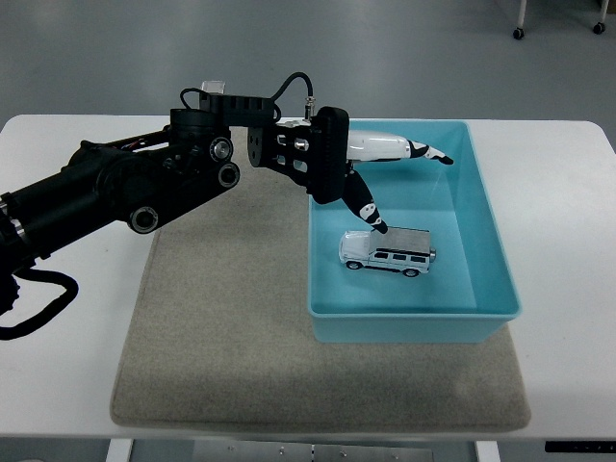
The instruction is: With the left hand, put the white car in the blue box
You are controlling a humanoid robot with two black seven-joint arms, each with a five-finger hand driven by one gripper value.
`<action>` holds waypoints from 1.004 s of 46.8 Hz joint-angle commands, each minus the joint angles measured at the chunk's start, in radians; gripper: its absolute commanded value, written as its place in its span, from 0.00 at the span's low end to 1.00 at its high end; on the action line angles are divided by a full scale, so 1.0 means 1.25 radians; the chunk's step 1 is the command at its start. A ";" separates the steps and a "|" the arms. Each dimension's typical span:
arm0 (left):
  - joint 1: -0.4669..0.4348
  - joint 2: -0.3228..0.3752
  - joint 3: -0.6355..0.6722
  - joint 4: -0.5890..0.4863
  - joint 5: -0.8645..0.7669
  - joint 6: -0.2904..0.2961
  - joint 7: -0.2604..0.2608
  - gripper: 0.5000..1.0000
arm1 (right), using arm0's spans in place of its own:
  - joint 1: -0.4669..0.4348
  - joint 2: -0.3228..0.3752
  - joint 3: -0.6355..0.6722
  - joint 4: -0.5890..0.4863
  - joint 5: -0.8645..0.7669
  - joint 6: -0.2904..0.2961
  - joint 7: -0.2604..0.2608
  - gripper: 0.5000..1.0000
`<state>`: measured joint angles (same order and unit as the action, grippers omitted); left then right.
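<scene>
The white toy car (388, 252) stands on its wheels on the floor of the blue box (496, 260), near the box's middle. My left hand (395, 178) hovers just above and behind the car, inside the box's left half. Its fingers (409, 148) are spread straight and the thumb (367, 208) points down toward the car's roof without holding it. The black left arm (125, 188) reaches in from the left edge across the mat.
The box rests on the right part of a grey felt mat (221, 318) laid over the white table (67, 318). Bare mat lies left of and in front of the box.
</scene>
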<state>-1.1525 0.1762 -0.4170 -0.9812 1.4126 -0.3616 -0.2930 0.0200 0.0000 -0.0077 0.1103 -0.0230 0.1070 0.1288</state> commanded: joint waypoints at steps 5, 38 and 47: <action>0.002 0.033 -0.003 0.008 -0.100 0.002 0.010 1.00 | 0.000 0.000 0.000 0.000 0.000 0.000 0.000 0.87; 0.018 0.154 -0.017 0.268 -1.011 -0.105 0.131 1.00 | 0.000 0.000 0.000 0.000 0.000 0.000 0.000 0.87; 0.067 0.157 -0.037 0.270 -1.136 -0.118 0.176 1.00 | 0.000 0.000 0.000 0.000 0.000 0.000 0.000 0.87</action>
<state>-1.0934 0.3687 -0.4480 -0.6446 0.0373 -0.5081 -0.0841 0.0199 0.0000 -0.0076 0.1100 -0.0230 0.1067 0.1285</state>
